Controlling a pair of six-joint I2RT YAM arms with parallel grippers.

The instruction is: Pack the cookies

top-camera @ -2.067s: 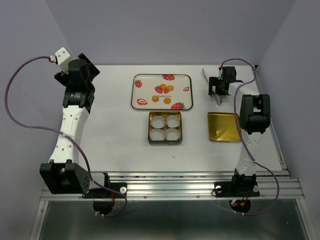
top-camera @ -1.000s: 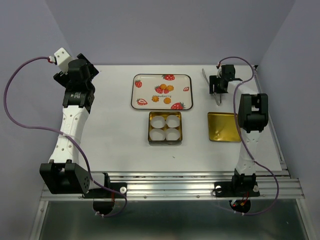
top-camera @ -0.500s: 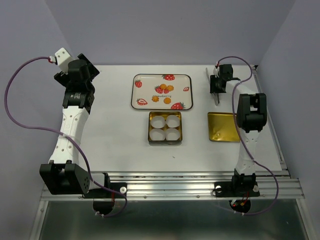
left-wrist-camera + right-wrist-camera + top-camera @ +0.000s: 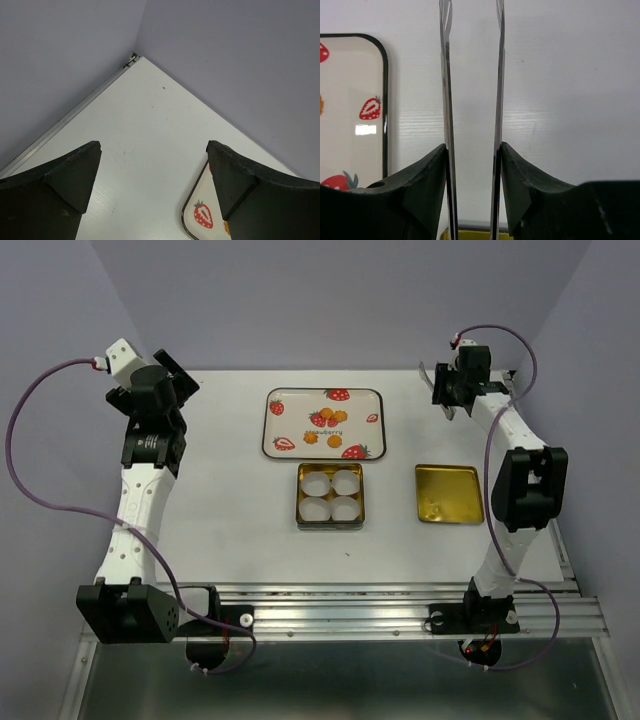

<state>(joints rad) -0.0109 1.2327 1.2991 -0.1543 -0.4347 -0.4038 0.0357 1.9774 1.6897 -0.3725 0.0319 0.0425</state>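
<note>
The cookies (image 4: pixel 318 418), small round orange-yellow biscuits, sit in a loose cluster just right of centre on a glossy cream tray (image 4: pixel 325 391). The tray is a rounded rectangle with a thin dark rim and flat red strawberries printed on it. At 6 o'clock from the tray, just beside it, stands a square gold tin (image 4: pixel 331 525) with shiny metal walls. It holds four white paper cups (image 4: pixel 318 484) in a two-by-two block, and each cup has nothing in it. The tin's flat, mirror-like gold lid (image 4: pixel 448 494) lies at 3 o'clock from the tin, well apart from it. All of this rests on a matte white table (image 4: pixel 230 490) with a faint linear grain. At the table's far right, at about 3 o'clock from the tray, the right gripper (image 4: pixel 472 147) has its black fingers pressed in on a pair of thin steel tongs (image 4: pixel 447 100). The two narrow blades run parallel with a gap between them. Over the far left corner, the left gripper (image 4: pixel 152 150) stands spread wide with nothing between its dark wedge-shaped fingers.
</note>
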